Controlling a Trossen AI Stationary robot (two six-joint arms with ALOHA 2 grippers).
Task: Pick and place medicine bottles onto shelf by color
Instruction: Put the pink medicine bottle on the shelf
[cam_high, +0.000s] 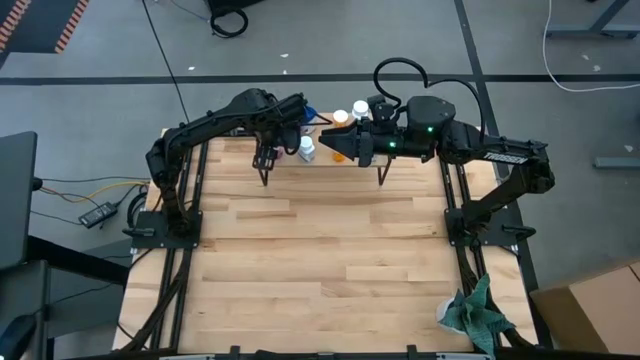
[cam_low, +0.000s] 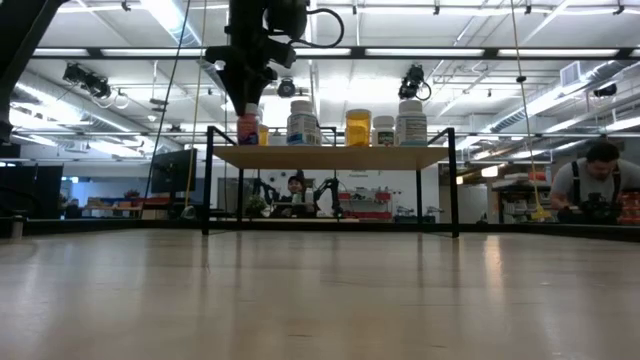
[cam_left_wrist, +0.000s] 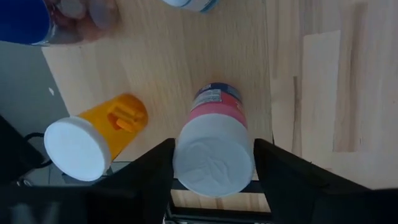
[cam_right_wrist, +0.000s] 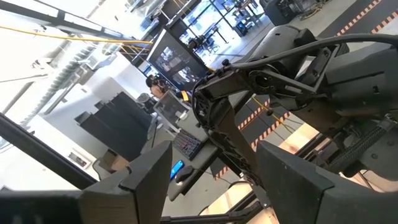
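Observation:
The shelf (cam_low: 330, 157) stands at the table's far edge with several bottles on it. A pink bottle with a white cap (cam_low: 247, 128) stands at its left end, also seen in the left wrist view (cam_left_wrist: 214, 155). My left gripper (cam_low: 249, 95) comes down over it and is open around its cap. An orange bottle (cam_left_wrist: 93, 137), a white one (cam_low: 302, 123) and a blue-topped one (cam_left_wrist: 25, 22) stand nearby. My right gripper (cam_right_wrist: 214, 180) is open and empty, hovering by the shelf's right half (cam_high: 352, 145). My left gripper has the pink bottle's white cap (cam_left_wrist: 214, 163) between its two open fingers (cam_left_wrist: 155, 171), one on each side. The fingers come from above, pointing down. The bottle stands upright with its base on the shelf board (cam_left_wrist: 155, 68).
More bottles stand along the shelf: an orange one (cam_low: 358, 127) and two white ones (cam_low: 411, 122). A green cloth (cam_high: 475, 312) lies at the table's near right corner. A person (cam_low: 600, 180) sits in the room beyond the table.

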